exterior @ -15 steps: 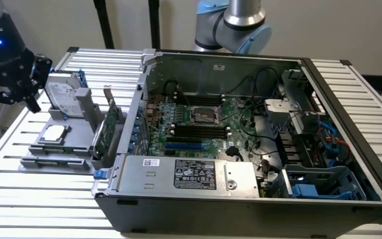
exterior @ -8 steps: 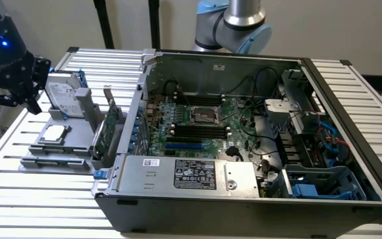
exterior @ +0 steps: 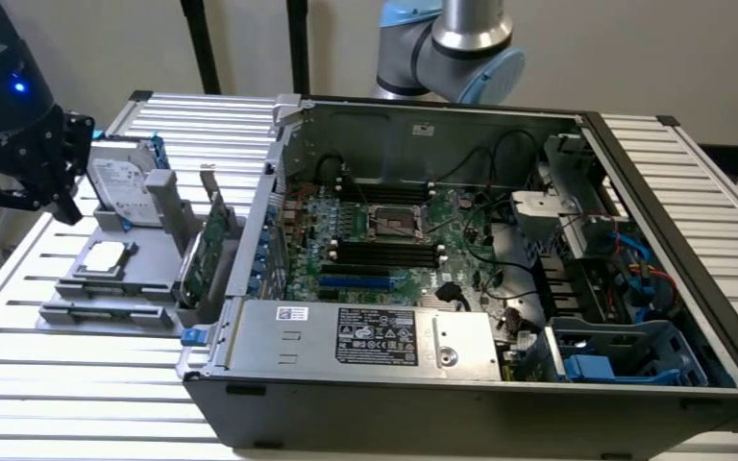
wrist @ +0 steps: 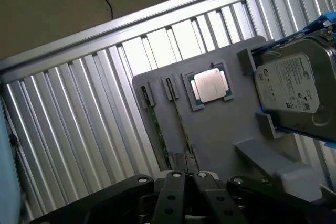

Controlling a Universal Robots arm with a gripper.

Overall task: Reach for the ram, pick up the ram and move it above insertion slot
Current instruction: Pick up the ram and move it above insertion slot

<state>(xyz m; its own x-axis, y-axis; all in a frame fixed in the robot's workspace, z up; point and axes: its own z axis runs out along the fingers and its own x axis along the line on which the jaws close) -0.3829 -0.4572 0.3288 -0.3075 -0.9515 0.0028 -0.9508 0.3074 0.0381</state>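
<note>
Table: slatted aluminium table (exterior: 61,384). Bare slats lie open across the exterior view's lower left.
Case: open computer case (exterior: 382,408), centre and right of the exterior view, with its top side uncovered. Its left wall stands just beside the holder.
Holder: grey holder (wrist: 220,135) on the table, at the exterior view's left.
Hard drive: silver hard drive (wrist: 291,87) in a blue frame, standing at the holder's far end.
Expansion card: green expansion card (exterior: 203,254), upright between the holder and the case wall.
Gripper: gripper (wrist: 187,174) at the exterior view's upper left, raised clear of the holder. Its fingers are drawn together and hold nothing.
Insertion slots: black insertion slots (exterior: 388,252) at mid-motherboard, with cables nearby.
Processor: processor (wrist: 210,85) lying flat between the hard drive and the ram.
Ram: green ram (wrist: 157,132) standing on edge in a holder slot, untouched. A second thin stick (wrist: 180,121) stands just beside it.
</note>
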